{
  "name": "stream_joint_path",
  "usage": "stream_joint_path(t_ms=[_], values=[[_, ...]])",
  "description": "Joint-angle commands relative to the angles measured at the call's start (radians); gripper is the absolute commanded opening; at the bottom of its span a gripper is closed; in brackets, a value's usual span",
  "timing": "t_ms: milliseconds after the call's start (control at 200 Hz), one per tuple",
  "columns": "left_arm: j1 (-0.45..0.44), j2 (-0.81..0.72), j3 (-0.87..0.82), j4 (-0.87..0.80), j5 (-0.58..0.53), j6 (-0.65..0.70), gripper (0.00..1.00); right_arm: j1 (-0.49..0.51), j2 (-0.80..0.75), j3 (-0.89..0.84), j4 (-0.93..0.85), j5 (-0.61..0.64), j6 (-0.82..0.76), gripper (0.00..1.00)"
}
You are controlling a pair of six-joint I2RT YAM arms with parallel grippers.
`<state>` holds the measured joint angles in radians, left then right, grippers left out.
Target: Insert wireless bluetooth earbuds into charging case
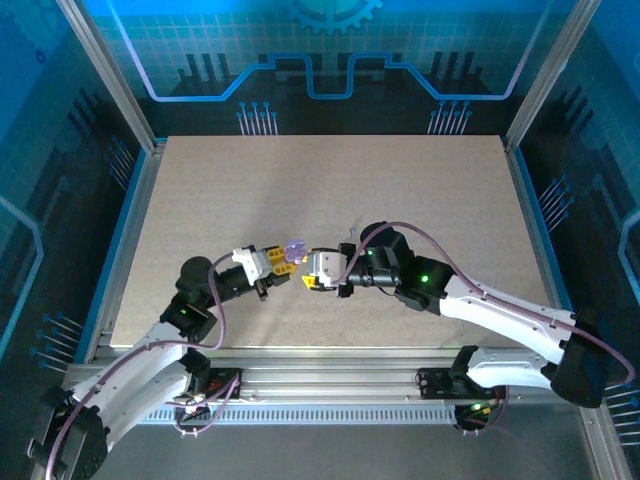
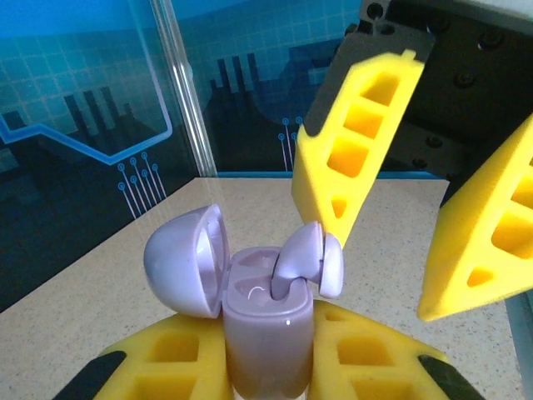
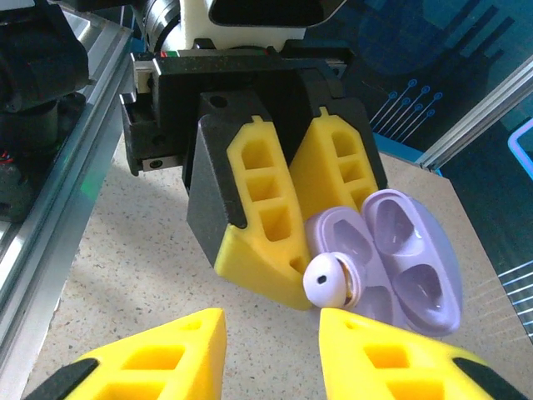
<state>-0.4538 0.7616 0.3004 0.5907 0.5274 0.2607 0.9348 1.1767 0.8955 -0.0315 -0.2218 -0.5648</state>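
Earbud [image 2: 304,254] half in case [image 2: 266,333] — just beside right claw [image 2: 385,277].

A pale speckled tabletop [image 1: 420,200] is sitting inside a blue-edged metal frame [image 1: 330,372]. One tiny pale speck [image 1: 350,232], too small to identify, is lying near its middle.

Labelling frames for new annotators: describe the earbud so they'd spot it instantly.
At the middle of the table, the left gripper holds an open lilac charging case. The earbud is the small lilac bud leaning half-seated in the socket farther from the lid; the other socket is empty.
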Motion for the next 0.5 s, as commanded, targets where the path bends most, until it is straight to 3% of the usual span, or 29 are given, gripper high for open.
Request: stream_joint_path(t_ms=[0, 495], values=[[0.0, 0.005, 0.037, 0.038, 0.0, -0.007, 0.13, 0.0, 0.019, 0.026, 0.025, -0.023, -0.001, 0.35], [0.0, 0.007, 0.03, 0.038, -0.001, -0.012, 0.13, 0.002, 0.029, 0.052, 0.077, -0.057, -0.027, 0.33]])
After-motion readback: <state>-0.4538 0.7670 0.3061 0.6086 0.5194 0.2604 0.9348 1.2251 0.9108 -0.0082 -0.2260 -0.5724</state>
